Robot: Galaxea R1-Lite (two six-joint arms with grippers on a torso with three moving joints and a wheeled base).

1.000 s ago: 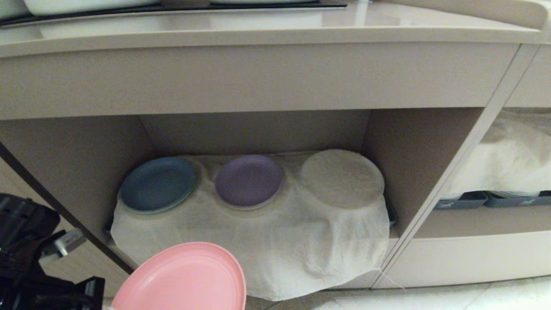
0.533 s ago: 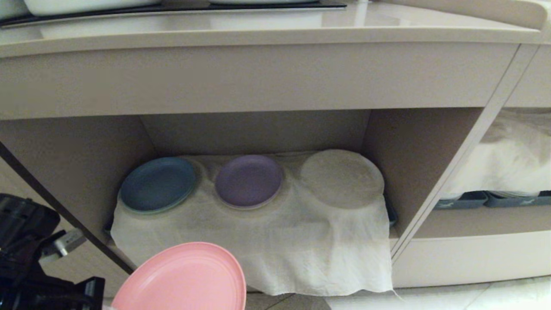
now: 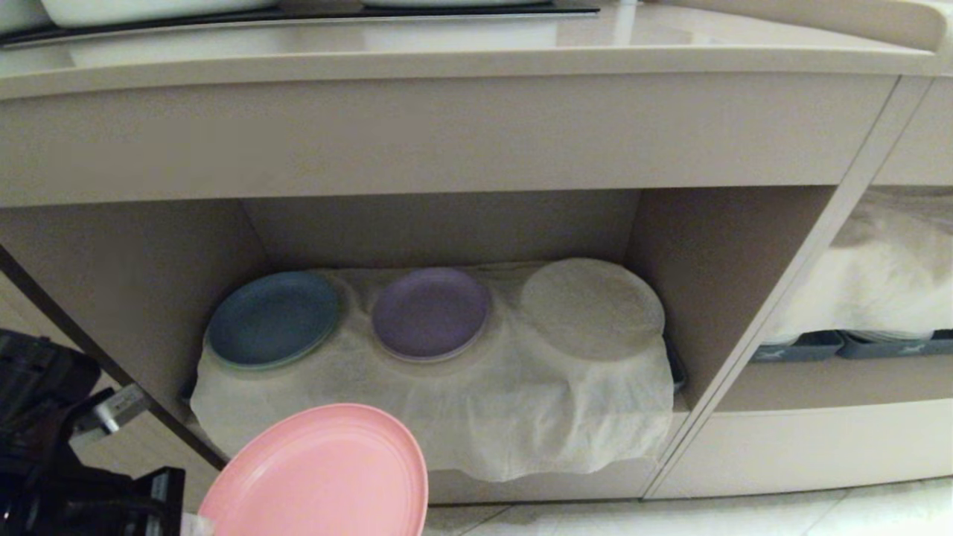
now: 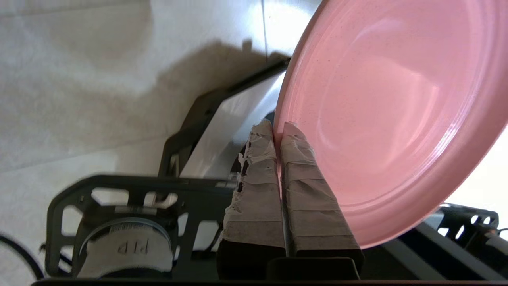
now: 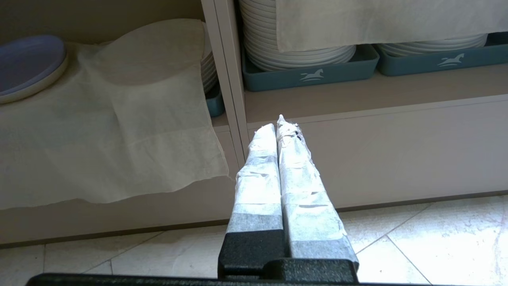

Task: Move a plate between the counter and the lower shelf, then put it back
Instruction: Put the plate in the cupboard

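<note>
My left gripper [image 4: 278, 129] clamped the pink plate [image 3: 316, 473] by its rim, below the lower shelf [image 3: 447, 231]; my right gripper [image 5: 278, 123] hung closed, empty.

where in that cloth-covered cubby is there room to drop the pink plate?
Best spot: the cloth-covered round stack at the right, nothing on it. The blue plate and purple plate tops are taken, with narrow gaps between. The left gripper holds the pink plate out front, below the shelf.

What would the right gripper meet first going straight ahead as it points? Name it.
Probably the plain beige panel below the shelf of grey-blue trays; the right gripper, jaws shut and empty, aims there, though depth is unclear.
</note>
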